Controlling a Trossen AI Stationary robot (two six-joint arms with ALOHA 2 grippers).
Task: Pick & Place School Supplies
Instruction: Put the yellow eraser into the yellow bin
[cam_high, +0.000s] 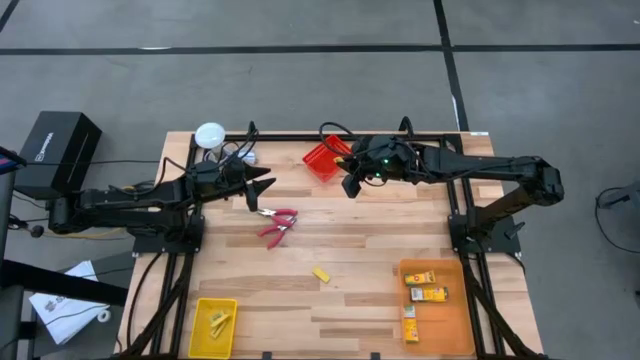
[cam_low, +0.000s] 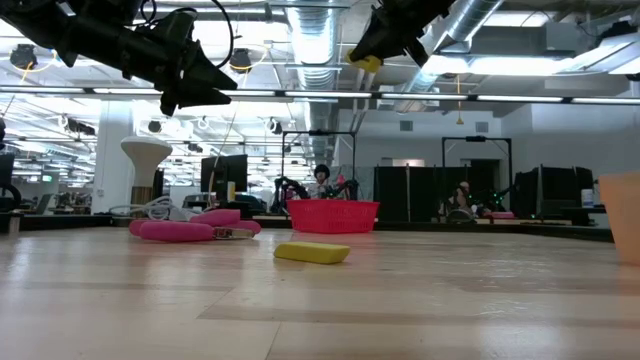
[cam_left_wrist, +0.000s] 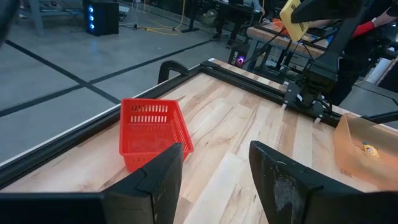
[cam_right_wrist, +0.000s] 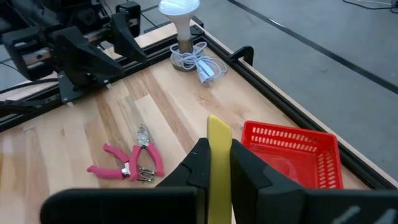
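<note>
The right hand (cam_right_wrist: 217, 163) pinches a small yellow piece (cam_right_wrist: 219, 149) in the air beside the red bin (cam_high: 326, 160). The left hand (cam_left_wrist: 214, 177), fingers spread and empty, hovers farther from the bin, above the red-handled tool (cam_high: 276, 226) lying on the bench (cam_high: 350, 250).

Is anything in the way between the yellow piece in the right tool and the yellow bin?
Nothing visible blocks it. The right tool holds the yellow piece in the air near the red bin. The yellow bin sits at the opposite corner; the pink-handled pliers and a loose yellow piece lie flat on the table below the path.
</note>
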